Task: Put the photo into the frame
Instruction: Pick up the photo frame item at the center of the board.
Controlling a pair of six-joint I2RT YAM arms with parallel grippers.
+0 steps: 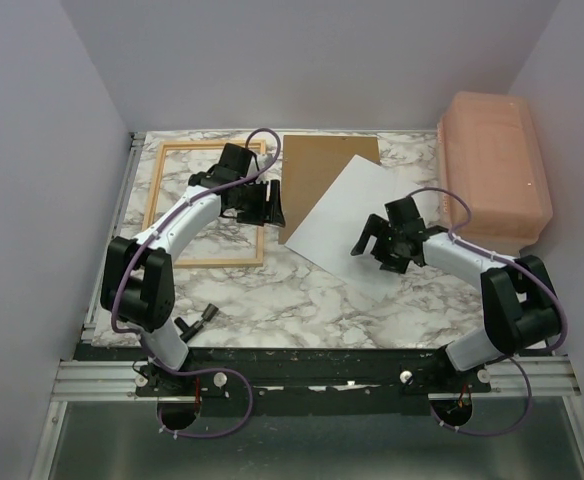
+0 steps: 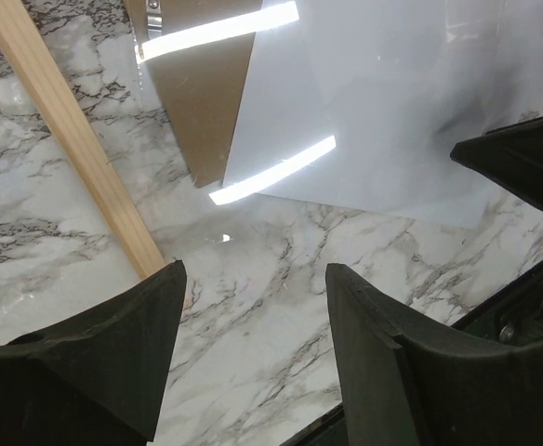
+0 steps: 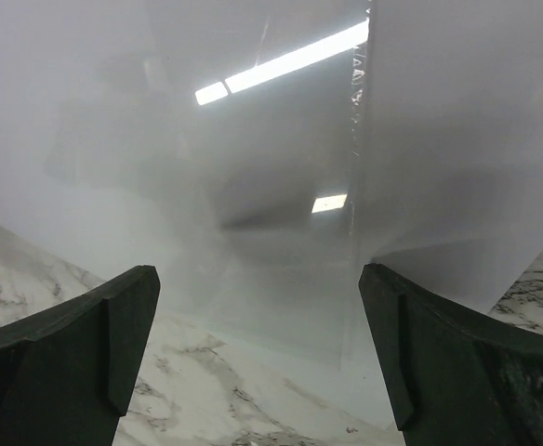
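Top external: the photo (image 1: 347,215) is lying white side up, overlapping the brown board (image 1: 317,165), just beside the frame (image 1: 187,146), which is sitting empty on the table (image 1: 272,295). The left gripper (image 1: 269,203) and right gripper (image 1: 377,245) are hovering with jaws apart, gripping nothing. Insertion is not yet started.

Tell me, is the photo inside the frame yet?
Not yet. The photo lies white side up, partly over the brown board, right of the frame.
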